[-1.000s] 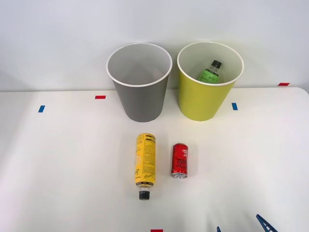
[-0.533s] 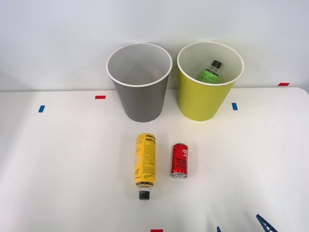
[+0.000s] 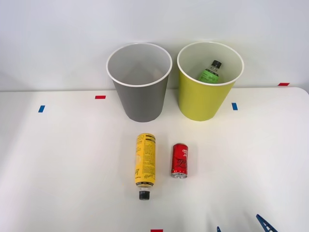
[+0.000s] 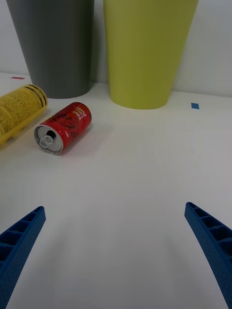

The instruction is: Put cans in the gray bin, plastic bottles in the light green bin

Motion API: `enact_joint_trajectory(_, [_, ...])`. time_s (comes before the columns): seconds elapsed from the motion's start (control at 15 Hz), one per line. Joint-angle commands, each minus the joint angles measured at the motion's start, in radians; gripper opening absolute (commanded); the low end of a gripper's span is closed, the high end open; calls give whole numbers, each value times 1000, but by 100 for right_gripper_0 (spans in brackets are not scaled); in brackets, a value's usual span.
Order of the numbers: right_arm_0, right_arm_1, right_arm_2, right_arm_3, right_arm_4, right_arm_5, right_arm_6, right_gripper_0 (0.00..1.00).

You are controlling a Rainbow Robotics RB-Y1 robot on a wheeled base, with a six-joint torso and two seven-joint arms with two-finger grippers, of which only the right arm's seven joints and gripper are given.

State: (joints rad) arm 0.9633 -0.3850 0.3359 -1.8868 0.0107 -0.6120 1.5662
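Observation:
A red can [image 3: 179,160] [image 4: 63,127] lies on its side on the white table, next to a yellow-labelled plastic bottle [image 3: 145,163] [image 4: 18,115] with a black cap, also lying down. Behind them stand the gray bin [image 3: 140,82] [image 4: 53,46] and the light green bin [image 3: 207,92] [image 4: 147,50]. A green-labelled bottle [image 3: 211,72] stands inside the light green bin. My right gripper [image 3: 241,227] [image 4: 116,256] hovers at the near right of the table, open, with nothing between its blue fingers [image 4: 19,241]. It is well short of the can.
Small red and blue tape marks dot the table, such as a blue one [image 3: 234,106] beside the light green bin and a red one [image 3: 100,97] left of the gray bin. A white wall rises behind the bins.

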Motion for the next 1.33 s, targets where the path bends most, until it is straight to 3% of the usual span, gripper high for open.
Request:
enact_joint_trajectory(0.07, [0, 0, 0, 0, 0, 0, 0, 100])
enact_joint_trajectory(0.93, [-21, 17, -18, 12, 23, -5, 23, 100])
enact_joint_trajectory(1.33, [-37, -12, -15, -253, -41, 393, 6, 100])
